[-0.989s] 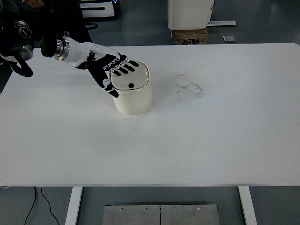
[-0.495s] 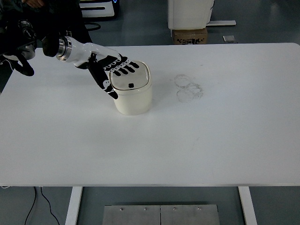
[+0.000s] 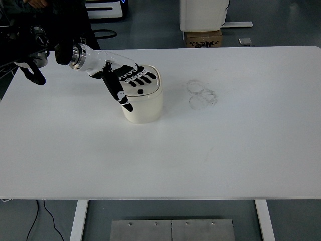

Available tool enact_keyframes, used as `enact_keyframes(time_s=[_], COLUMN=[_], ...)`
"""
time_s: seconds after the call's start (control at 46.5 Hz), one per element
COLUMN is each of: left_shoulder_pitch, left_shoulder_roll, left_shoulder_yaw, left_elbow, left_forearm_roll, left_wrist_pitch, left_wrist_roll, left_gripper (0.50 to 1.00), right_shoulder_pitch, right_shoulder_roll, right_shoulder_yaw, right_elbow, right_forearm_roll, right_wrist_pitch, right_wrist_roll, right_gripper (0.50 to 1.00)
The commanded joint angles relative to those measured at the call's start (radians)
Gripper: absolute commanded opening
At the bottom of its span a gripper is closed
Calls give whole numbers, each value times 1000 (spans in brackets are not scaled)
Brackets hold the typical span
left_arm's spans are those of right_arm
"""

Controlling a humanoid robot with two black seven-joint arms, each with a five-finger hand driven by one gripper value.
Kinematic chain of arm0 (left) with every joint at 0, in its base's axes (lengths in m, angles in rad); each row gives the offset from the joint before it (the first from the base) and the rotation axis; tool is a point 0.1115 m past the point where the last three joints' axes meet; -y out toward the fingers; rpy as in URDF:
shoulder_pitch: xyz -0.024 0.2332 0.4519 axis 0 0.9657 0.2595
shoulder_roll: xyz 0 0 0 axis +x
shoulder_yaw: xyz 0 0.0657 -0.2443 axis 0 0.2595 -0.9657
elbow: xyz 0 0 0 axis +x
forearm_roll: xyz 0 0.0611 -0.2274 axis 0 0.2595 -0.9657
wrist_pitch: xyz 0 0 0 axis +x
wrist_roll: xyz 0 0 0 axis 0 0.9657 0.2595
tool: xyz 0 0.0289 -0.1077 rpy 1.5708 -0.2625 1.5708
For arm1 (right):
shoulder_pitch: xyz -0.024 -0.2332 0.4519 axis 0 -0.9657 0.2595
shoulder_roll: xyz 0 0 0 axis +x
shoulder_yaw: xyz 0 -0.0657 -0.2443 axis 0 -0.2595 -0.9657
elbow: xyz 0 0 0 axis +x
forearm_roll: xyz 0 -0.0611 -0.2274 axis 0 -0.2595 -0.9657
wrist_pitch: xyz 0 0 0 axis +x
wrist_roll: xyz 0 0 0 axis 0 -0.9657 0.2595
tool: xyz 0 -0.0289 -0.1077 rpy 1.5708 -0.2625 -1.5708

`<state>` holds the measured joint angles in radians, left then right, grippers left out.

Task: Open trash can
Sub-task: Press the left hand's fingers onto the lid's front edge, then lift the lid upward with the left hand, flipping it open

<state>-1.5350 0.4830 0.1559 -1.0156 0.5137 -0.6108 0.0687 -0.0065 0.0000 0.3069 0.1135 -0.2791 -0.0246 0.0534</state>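
Observation:
A small cream trash can [image 3: 144, 105] with a flat lid and a dark button stands upright on the white table [image 3: 200, 150], left of centre. My left hand [image 3: 129, 82], black with white joints, comes in from the upper left. Its fingers [image 3: 143, 78] lie spread flat on top of the lid, right by the button, and the thumb hangs down the can's left side. The lid looks closed. The hand holds nothing. The right arm is out of view.
A faint ring-shaped smudge [image 3: 201, 94] marks the table right of the can. Beyond the far edge stand a cardboard box [image 3: 203, 38] and a white unit [image 3: 203, 14]. Dark equipment [image 3: 30, 40] sits at the upper left.
My left hand has slid right and slightly forward across the lid, so the fingers now reach the button area. The can has not moved.

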Motion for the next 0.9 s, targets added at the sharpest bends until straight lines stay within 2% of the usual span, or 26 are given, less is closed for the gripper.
enact_keyframes(time_s=[0.0,0.688,0.882], left_shoulder_pitch=[1,-10,-11], left_shoulder_roll=[-1,2,6], left_shoulder_yaw=[2,2,-1], left_elbow=[0,8,35], left_forearm_roll=[0,-20,-136], left_wrist_pitch=[0,0,0], left_wrist_roll=[14,25,25], left_gripper=[1000,1000,1000], right_shoulder_pitch=[0,0,0], right_shoulder_roll=[0,0,0], right_shoulder_yaw=[0,0,0], right_elbow=[0,0,0], right_forearm_roll=[0,0,0], right_wrist_pitch=[0,0,0], right_wrist_roll=[0,0,0], right_gripper=[991,991,991])
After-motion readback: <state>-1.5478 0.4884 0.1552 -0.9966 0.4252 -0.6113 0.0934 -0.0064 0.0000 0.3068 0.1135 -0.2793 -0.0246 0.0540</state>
